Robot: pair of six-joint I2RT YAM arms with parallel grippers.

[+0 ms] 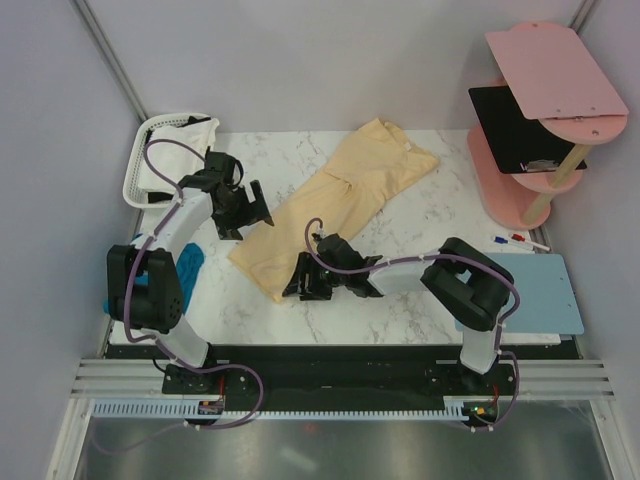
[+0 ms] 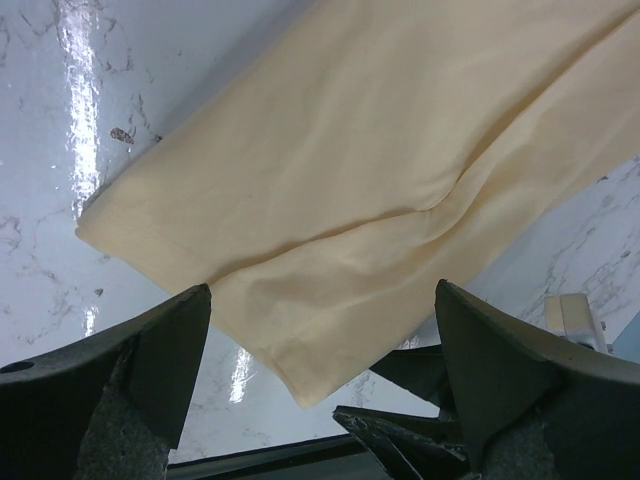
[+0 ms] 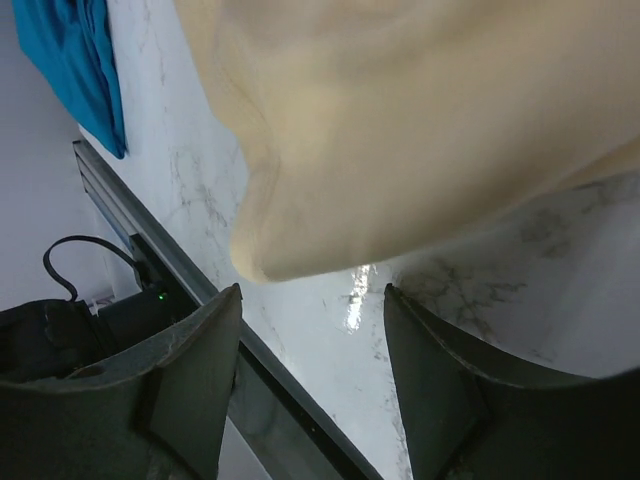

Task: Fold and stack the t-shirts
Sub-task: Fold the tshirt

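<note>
On the marble desk, you see the yellow-cream t-shirt lying flat in a long slanted band, from the far middle down toward the near left. It is already doubled lengthwise, and one long fold runs along it. Your left fingers stand wide apart just over the left edge of this shirt, near its lower end; in the left wrist view the hem shows between them and nothing is clamped. Your right fingers are at the near corner of the same shirt. They are also apart, and the rounded corner of the cloth lies just in front of the tips, not between them.

The teal t-shirt is bunched at the left edge of the desk, beside the left arm. The white t-shirt lies in the white basket at the far left corner. A light-blue mat lies flat at the right, and a pink shelf stands behind it.
</note>
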